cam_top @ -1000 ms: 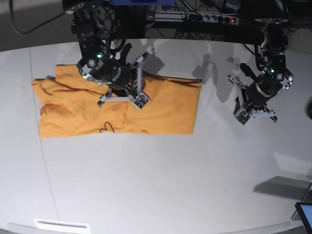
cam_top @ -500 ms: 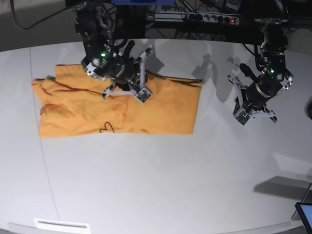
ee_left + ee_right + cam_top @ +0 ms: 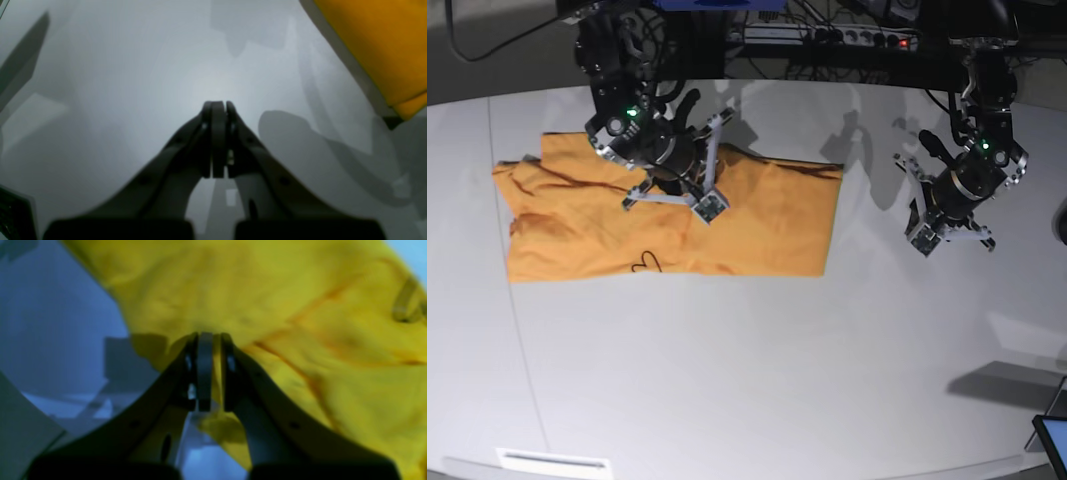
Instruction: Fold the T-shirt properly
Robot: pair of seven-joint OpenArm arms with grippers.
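Observation:
The orange-yellow T-shirt [image 3: 757,225] lies partly folded as a wide rectangle on the left of the white table [image 3: 747,370]. A dark thread loop [image 3: 642,265] rests near its front edge. My right gripper [image 3: 667,185] is over the shirt's rear middle. In the right wrist view the right gripper [image 3: 210,335] is nearly shut and empty above the T-shirt [image 3: 300,290], with yellow cloth showing between the pads. My left gripper [image 3: 937,215] hovers over bare table at the right. The left wrist view shows the left gripper [image 3: 218,103] shut and empty, with a T-shirt [image 3: 383,43] corner at the upper right.
A power strip [image 3: 867,38] and cables run along the dark back edge behind the table. A screen corner [image 3: 1052,440] pokes in at the bottom right. A white label [image 3: 552,462] sits at the table's front edge.
The right arm has swung slightly back and forth over the shirt's rear edge, ending a little forward and left. The left arm has not moved.

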